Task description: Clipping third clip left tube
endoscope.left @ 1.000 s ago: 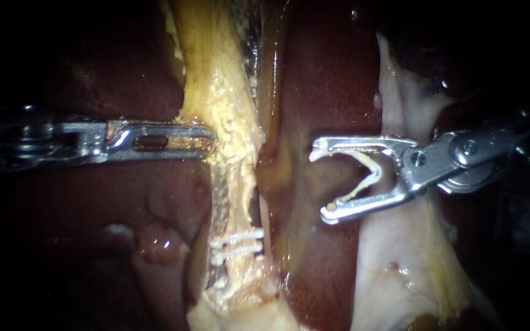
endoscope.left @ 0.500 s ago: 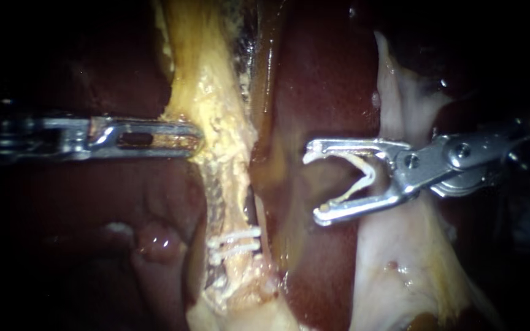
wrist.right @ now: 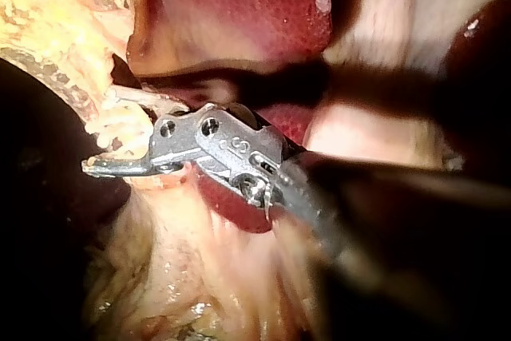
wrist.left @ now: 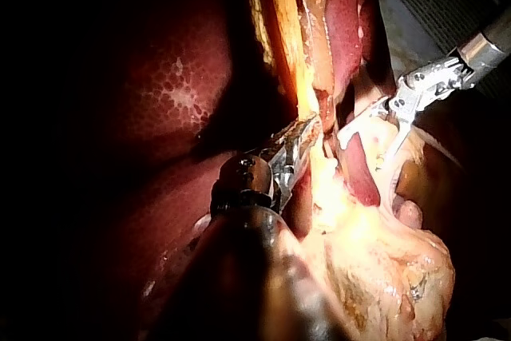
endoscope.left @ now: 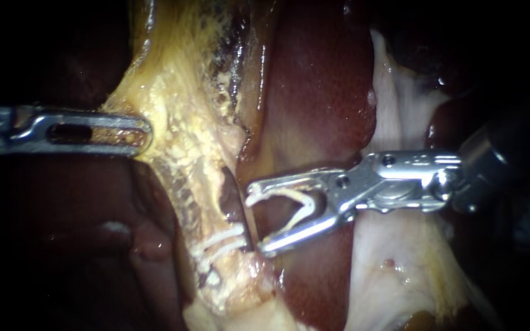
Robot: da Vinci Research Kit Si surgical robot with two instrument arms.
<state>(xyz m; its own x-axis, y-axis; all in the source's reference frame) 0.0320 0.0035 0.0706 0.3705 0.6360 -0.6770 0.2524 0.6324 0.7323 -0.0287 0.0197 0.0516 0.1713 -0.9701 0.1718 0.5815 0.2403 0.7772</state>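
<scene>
In the endoscope view, your right instrument (endoscope.left: 257, 224) is lying across mid-frame from the right. Its end effector is gaping, with a white clip (endoscope.left: 295, 208) seated between the jaws and no tissue gripped. The left tube (endoscope.left: 185, 178) is lying just left of those tips. Its long axis is running steeply from upper left down to lower centre, so the open mouth is facing it almost square-on. The two clips (endoscope.left: 222, 240) on the tube are sitting just beside the lower jaw tip. Your left instrument (endoscope.left: 145, 132) is clamping the tube's upper stretch at left, so the right one is the nearer for clipping.

In the left wrist view, the left instrument (wrist.left: 302, 135) is pinching the yellow tube (wrist.left: 299, 93). The right instrument (wrist.left: 363, 149) is standing just beside it, mouth turned toward the strand.

In the right wrist view, the right instrument (wrist.right: 108, 129) is showing its clip (wrist.right: 112, 127) in the open jaws. The tube (wrist.right: 56, 45) is lying just ahead of them, and I judge it is not yet between them.
</scene>
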